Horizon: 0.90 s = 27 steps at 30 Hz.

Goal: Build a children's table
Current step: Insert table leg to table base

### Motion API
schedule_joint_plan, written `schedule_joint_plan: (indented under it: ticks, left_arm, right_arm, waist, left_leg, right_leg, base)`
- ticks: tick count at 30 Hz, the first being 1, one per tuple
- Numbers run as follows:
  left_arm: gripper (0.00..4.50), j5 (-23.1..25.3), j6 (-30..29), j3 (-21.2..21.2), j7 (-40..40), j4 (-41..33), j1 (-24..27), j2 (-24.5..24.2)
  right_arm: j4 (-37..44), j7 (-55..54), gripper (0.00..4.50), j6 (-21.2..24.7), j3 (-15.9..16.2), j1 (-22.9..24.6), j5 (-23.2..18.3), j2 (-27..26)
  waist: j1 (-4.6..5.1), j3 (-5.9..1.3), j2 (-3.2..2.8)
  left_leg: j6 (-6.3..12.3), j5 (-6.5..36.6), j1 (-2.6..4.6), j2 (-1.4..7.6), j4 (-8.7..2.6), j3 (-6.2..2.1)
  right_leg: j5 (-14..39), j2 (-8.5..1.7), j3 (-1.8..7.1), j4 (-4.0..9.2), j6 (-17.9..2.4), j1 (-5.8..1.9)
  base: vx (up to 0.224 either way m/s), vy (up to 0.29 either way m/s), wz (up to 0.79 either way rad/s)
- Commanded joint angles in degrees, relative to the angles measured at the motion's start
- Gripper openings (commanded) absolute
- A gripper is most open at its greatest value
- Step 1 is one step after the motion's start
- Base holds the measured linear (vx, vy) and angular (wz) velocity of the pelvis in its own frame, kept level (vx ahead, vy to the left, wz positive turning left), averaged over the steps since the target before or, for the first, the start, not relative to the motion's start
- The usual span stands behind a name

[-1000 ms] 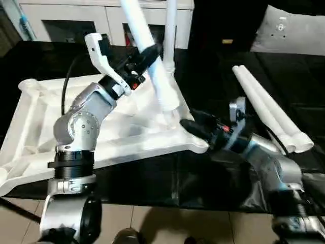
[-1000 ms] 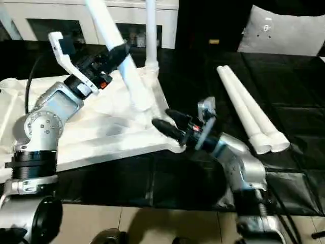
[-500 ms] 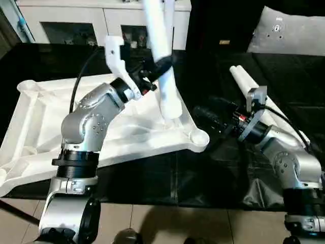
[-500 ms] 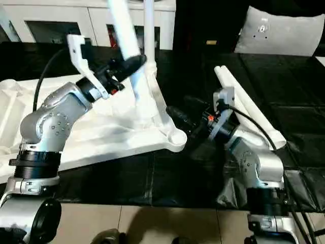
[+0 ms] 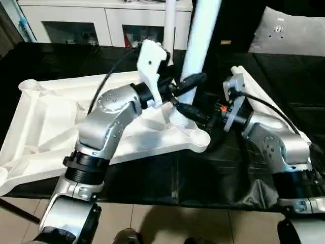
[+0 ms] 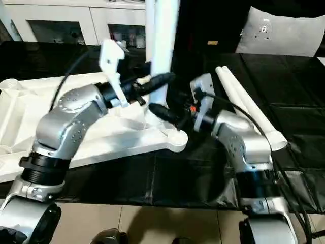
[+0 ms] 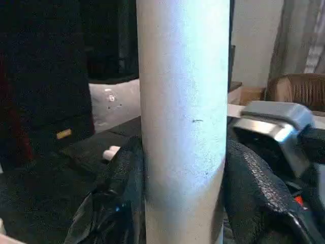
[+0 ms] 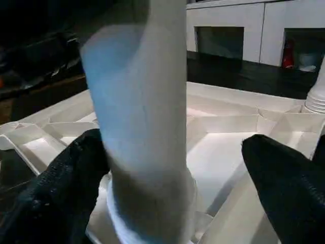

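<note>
Table top: upside down, left of frame. Leg: upright at centre, over near corner socket; left gripper pinches it. Right gripper: spread wide around its base. Spare legs: right.

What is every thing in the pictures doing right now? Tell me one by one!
Table top: upside down, ribs up.
Held leg: about upright, foot near a corner of the top.
Back leg: standing in its socket.
Two spare legs: lying side by side.
Left gripper: shut on the held leg.
Right gripper: open, fingers either side of the leg's foot.
</note>
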State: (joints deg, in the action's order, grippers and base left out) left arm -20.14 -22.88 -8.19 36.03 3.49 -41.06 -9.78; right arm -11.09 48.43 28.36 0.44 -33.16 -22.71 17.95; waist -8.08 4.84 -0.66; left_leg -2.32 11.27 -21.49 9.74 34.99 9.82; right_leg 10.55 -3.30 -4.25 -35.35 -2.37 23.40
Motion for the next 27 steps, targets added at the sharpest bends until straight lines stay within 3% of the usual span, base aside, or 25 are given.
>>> schedule_joint_plan:
  ticks: [1, 9, 16, 27]
  left_arm:
    - [1.88, 0.8, 1.1, -0.8, 0.1, -1.6, 0.0, 0.1]
    - [1.88, 2.2, 1.5, -2.0, -0.1, -0.9, -0.1, 0.9]
    - [1.88, 3.3, 2.3, -2.5, 0.3, -0.5, -0.1, 0.9]
    - [1.88, 3.0, 0.7, -2.9, 1.0, -1.5, 0.5, 1.1]
  right_arm:
    - [-0.2, -0.6, 4.32, -0.8, 0.2, -0.9, 0.6, 0.1]
    - [-1.4, -0.4, 3.68, -2.8, 1.0, -2.0, 1.3, -0.6]
    - [-2.0, 0.1, 2.89, -2.8, 1.0, -2.6, 1.1, -0.8]
    - [-2.4, 0.5, 2.03, -2.4, 1.2, -2.2, 1.0, -0.9]
  waist:
    - [0.22, -5.11, 0.66]
    - [0.25, -5.1, 0.63]
    - [0.32, -5.13, 0.63]
    - [0.27, -5.14, 0.55]
  left_leg:
    - [3.38, 0.8, 0.46, 3.29, -3.41, -1.06]
    - [3.76, 0.9, 0.48, 3.3, -3.38, -1.06]
    - [4.02, 0.7, 0.49, 3.32, -3.36, -1.09]
    - [3.89, 0.8, 0.49, 3.31, -3.34, -1.1]
  right_leg:
    - [5.5, -5.37, 3.27, 3.31, -10.6, -3.71]
    - [5.2, -5.38, 3.25, 3.29, -10.8, -3.7]
    - [4.6, -5.36, 3.25, 3.18, -11.1, -3.73]
    - [4.5, -5.38, 3.25, 3.15, -11.3, -3.75]
  base:
    - [0.0, 0.0, 0.0]
    - [0.0, 0.0, 0.0]
    - [0.0, 0.0, 0.0]
    - [0.0, 0.0, 0.0]
